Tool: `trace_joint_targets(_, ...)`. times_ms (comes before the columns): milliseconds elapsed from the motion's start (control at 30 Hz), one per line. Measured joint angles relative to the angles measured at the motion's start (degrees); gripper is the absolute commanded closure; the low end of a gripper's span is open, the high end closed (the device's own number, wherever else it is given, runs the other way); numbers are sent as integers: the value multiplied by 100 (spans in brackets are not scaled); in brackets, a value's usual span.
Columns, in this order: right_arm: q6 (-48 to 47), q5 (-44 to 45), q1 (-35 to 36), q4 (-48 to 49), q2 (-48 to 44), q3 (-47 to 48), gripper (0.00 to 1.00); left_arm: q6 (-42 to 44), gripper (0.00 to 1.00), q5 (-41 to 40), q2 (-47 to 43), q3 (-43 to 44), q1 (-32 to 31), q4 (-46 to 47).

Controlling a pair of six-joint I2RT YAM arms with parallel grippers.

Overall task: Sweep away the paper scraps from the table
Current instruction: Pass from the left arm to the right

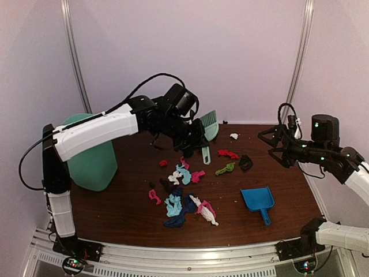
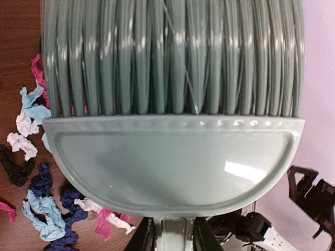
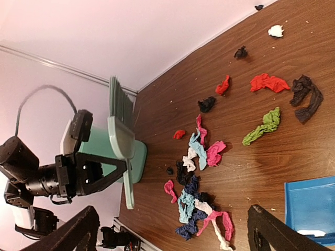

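Dark wood-grain surface (image 1: 115, 202) carries the paper scraps (image 1: 183, 202), heaped nearer than the left claw (image 1: 200, 141). A blue dustpan (image 1: 258, 199) lies nearer than the right claw (image 1: 271, 145), whose jaws gape wide and empty. Farther back, the left claw clamps the handle of a pale green hand brush (image 1: 210, 126), held above the surface.

Blue dustpan (image 1: 256, 200): flat, toward desk (image 1: 127, 202) near-right corner. Mint-green bin (image 1: 92, 161): left edge. Pale green hand brush (image 1: 210, 127): by far edge, bristles uppermost.
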Motion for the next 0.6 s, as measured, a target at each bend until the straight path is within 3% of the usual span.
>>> trace_joint_targets(367,221,1906,2452,551,1792,1202,6,-1392,80,-76,369,258,188,662)
trace_joint_targets(600,129,2874,3143,691,2579,1558,10,-2223,80,140,326,-151,236,1305)
